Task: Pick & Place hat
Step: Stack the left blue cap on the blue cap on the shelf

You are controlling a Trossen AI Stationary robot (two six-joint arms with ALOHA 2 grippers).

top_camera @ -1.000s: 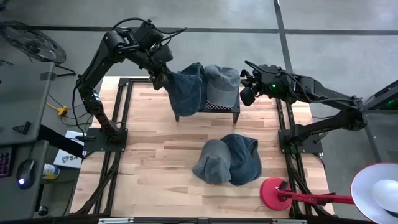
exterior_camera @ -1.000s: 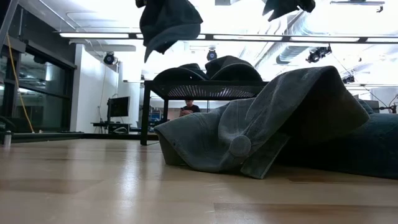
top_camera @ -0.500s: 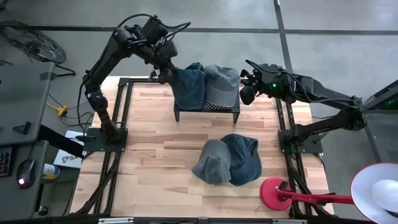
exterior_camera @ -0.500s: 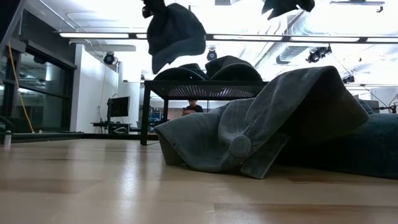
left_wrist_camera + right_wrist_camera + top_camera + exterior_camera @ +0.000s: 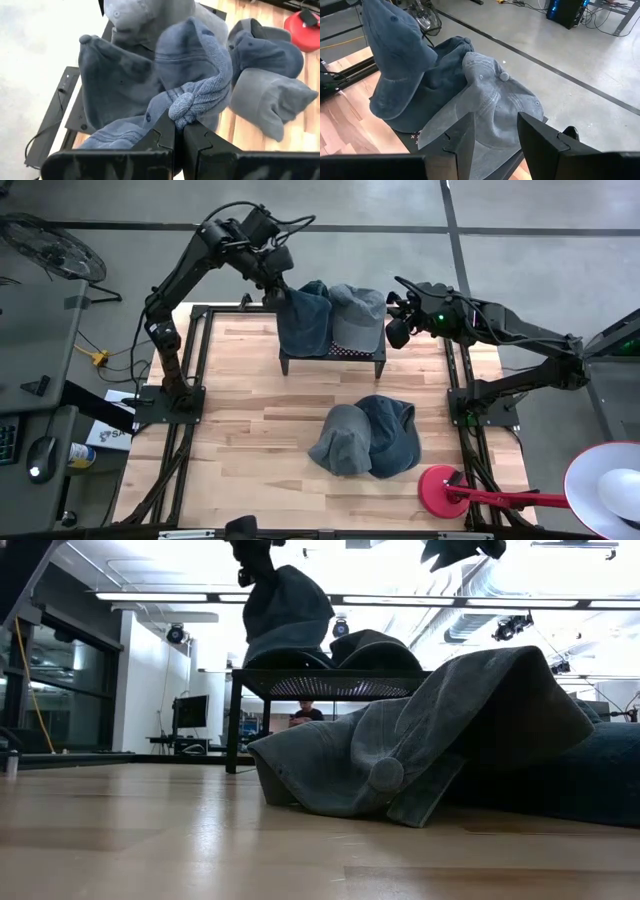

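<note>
The left claw (image 5: pixel 179 131) is clenched on a bunched fold of a dark blue denim cap (image 5: pixel 303 320), which hangs over the left end of the small black mesh stand (image 5: pixel 335 354) at the tabletop's (image 5: pixel 250 440) far edge; the cloth hides the fingertips from above. A grey cotton cap (image 5: pixel 357 315) lies just beside it on the stand. The right claw (image 5: pixel 492 132) hovers released near the stand's right end, holding nothing. Two more caps, grey (image 5: pixel 343 440) and blue (image 5: pixel 393 435), lie touching mid-tabletop.
</note>
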